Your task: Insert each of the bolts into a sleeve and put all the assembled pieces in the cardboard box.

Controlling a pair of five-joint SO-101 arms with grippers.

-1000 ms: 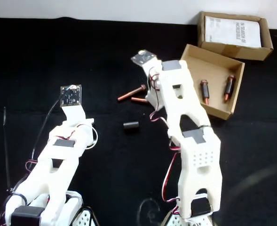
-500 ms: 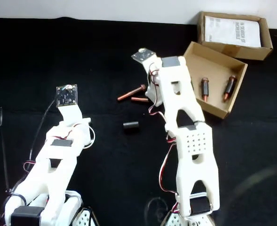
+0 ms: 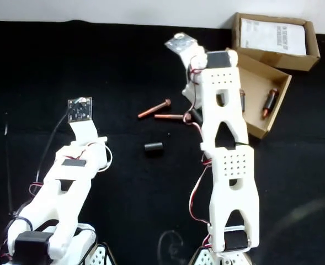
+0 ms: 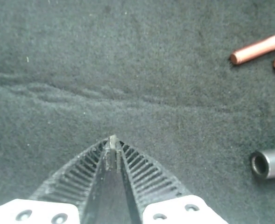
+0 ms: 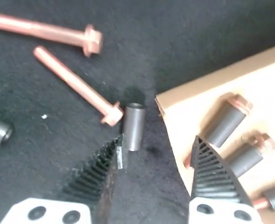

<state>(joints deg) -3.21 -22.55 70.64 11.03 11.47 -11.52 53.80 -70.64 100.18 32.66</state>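
Black cloth covers the table I'm working over, with a pale wall strip along its far edge. From the high camera, my right arm stretches out to the near corner of the open cardboard box, while my left arm sits well back on its own side. A second box with a printed sheet in it lies just behind the first. My right gripper has its jaws partly open, holding nothing, with one finger over the cloth and the other over the box edge. My left gripper is closed tip to tip with nothing in it, poised over bare cloth. Inside the box I count three sleeved bolts on the right wrist camera. Two loose copper bolts lie on the cloth near the box, the farther bolt and the nearer bolt. A grey sleeve lies beside the nearer bolt's head, next to the box corner and one right fingertip; I cannot tell whether they touch. Another sleeve lies apart between the two arms.
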